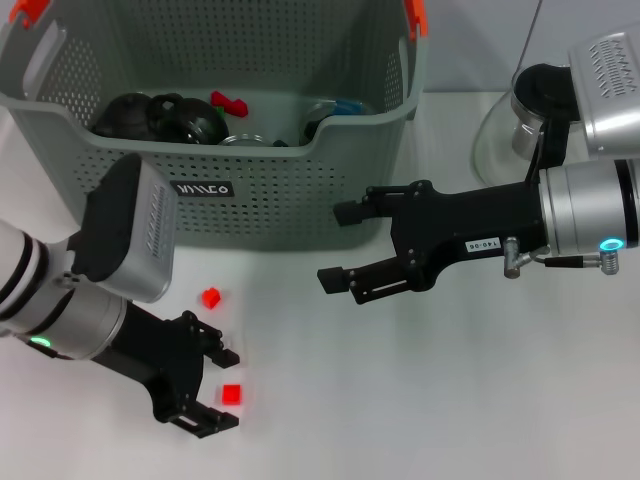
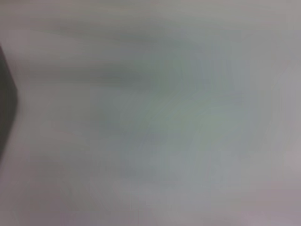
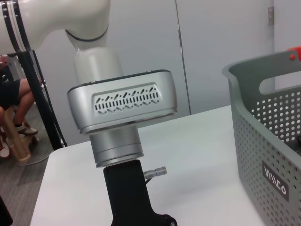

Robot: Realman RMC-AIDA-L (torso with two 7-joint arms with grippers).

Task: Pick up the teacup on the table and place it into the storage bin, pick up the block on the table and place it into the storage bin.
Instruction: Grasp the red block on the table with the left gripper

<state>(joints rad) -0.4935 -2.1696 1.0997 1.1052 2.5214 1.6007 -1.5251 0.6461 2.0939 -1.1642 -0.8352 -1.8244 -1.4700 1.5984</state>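
In front of the storage bin, the grey-green perforated basket at the rear of the white desk, the left arm is low over the surface and the right is raised. The right end effector hangs just off the bin's front right corner, fingers spread wide and empty. The left end effector, nearer the robot than the bin, is likewise wide, its fingers bracketing one red block; a second red block lies between it and the bin wall. No teacup is seen on the desk. To grasp well, centre the bracketed block between the fingers, close squarely, then lift clear of the rim before moving over the bin.
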